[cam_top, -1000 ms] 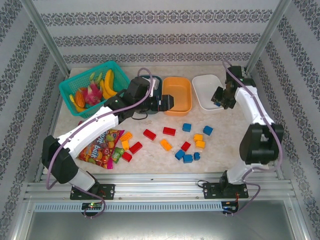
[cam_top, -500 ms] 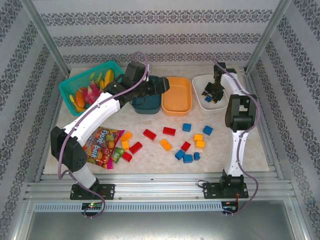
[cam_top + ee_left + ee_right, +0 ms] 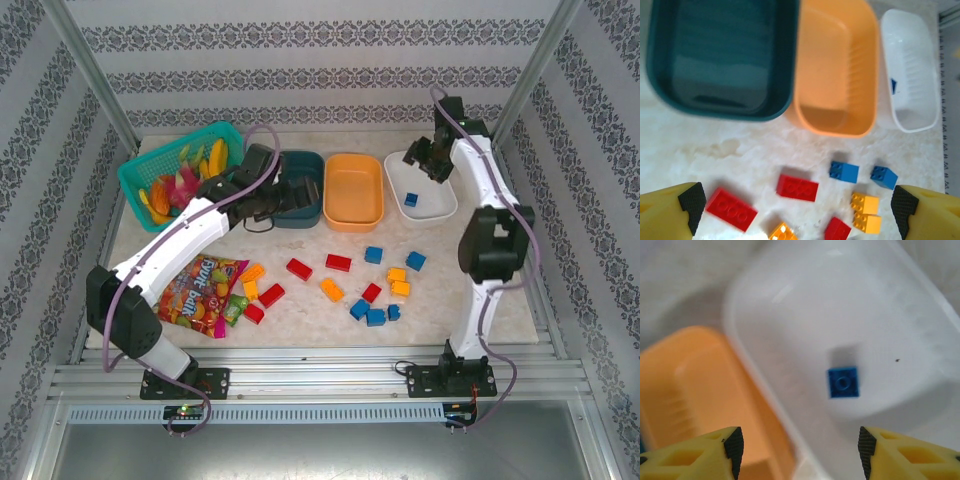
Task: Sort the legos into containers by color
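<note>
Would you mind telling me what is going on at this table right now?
Two robot arms are sorting lego bricks by colour into three tubs. The right gripper hangs open and empty above the white tub, where one blue brick lies. The left gripper, also open and empty, is near the teal tub, which looks empty, as does the orange tub. The other red, orange and blue bricks lie loose on the table.

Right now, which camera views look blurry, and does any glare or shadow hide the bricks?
Right wrist view: soft all over, the white tub smeared at its rim, yet the blue brick and its shadow read clearly. Left wrist view: mild blur, a pale sheen inside the teal tub, loose bricks distinct. Top external view: sharp, evenly lit, only faint shadows.
</note>
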